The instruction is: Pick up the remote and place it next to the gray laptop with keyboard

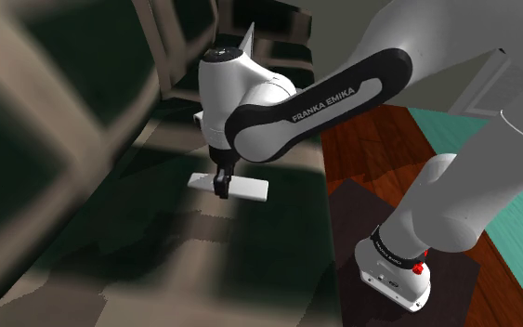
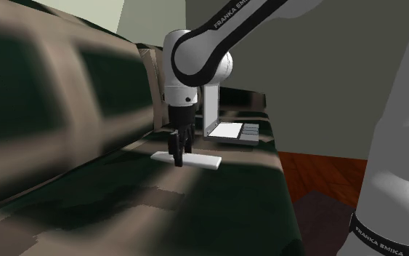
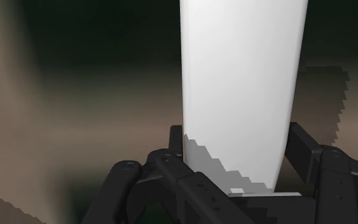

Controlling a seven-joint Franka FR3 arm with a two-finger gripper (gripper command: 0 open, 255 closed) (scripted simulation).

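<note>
Clasping the white remote [image 3: 241, 95] between the jaws, shut across its narrow width a little off mid-length; probably light, stiff, smooth, rather slippery, so best gripped centrally.

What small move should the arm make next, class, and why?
Probably a short lift straight up. The gripper looks closed on the white remote, which sits low over the sofa seat, while the laptop stands further along the seat; clearance should come before carrying it over.
</note>
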